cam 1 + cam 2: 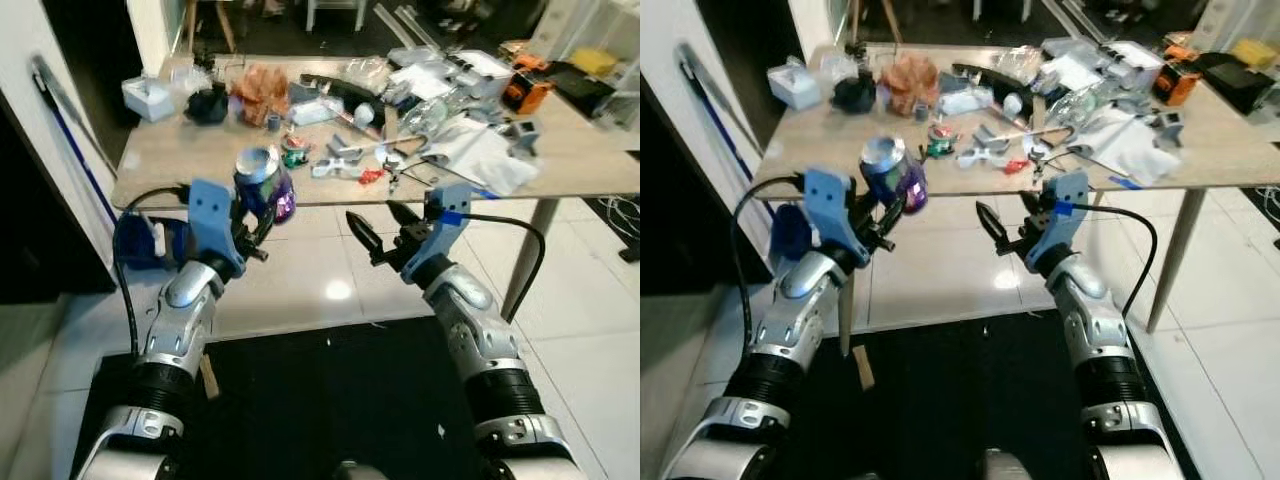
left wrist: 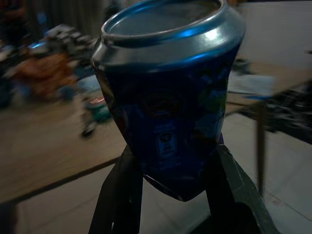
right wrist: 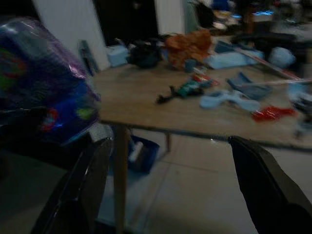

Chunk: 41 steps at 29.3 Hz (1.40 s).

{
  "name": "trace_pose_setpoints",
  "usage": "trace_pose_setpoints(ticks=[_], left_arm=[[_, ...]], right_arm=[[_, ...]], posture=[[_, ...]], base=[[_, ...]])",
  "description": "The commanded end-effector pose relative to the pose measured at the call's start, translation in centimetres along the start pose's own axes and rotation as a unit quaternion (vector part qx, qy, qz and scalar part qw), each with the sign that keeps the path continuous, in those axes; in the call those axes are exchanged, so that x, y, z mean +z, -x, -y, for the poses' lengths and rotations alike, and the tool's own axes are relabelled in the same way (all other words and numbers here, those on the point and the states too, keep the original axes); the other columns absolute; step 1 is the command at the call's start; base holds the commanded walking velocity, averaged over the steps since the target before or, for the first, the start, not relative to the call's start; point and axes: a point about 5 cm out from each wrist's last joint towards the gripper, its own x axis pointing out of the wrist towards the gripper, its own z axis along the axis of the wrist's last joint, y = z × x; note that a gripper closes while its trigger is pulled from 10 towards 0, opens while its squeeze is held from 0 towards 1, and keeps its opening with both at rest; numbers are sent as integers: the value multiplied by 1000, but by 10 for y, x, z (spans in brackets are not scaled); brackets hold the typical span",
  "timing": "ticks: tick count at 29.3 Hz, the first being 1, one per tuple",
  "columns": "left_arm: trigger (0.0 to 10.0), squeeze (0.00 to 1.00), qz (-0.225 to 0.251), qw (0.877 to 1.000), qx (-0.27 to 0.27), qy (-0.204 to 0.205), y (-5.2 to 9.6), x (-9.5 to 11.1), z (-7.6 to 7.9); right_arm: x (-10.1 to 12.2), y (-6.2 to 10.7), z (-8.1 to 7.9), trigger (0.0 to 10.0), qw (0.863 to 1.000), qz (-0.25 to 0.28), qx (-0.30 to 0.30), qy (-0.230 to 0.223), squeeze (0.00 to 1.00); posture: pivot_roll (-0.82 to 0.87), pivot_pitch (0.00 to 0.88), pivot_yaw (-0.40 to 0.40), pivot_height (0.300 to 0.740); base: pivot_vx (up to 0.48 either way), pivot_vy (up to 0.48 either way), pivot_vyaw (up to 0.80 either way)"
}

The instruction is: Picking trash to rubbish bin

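Note:
A dented blue and purple drink can [image 1: 263, 183] with a silver top is held upright in front of the table's near edge. My left gripper [image 1: 252, 226] is shut on its lower part; the left wrist view has the can [image 2: 168, 102] pinched between both black fingers [image 2: 119, 195]. My right gripper [image 1: 383, 230] hangs open to the right of the can, apart from it, over the white floor. The right wrist view looks past its spread fingers [image 3: 83, 190] at the can [image 3: 41, 83] and the table.
A wooden table [image 1: 190, 155] stands ahead, cluttered with an orange crumpled wrapper [image 1: 262, 92], a black bag [image 1: 207, 104], a white box [image 1: 147, 97], tools and plastic bags. A blue container [image 1: 140, 240] sits under its left end. White wall at left, black mat [image 1: 330, 400] below.

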Motion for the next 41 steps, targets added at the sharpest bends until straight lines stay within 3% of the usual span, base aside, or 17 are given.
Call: trace_pose_setpoints(ticks=[1, 41], left_arm=[[10000, 0, -4, 1000, -22, -18, -1, 1, 4], [10000, 0, -17, 998, -48, -25, 0, -4, 7]], right_arm=[[0, -1, 2, 10000, 1000, -9, -1, 2, 0], [-4, -1, 3, 10000, 1000, -23, 1, -8, 0]], posture=[[-58, 0, -22, 740], [-55, 0, -25, 740]], base=[[0, 0, 0], [0, 0, -760]])
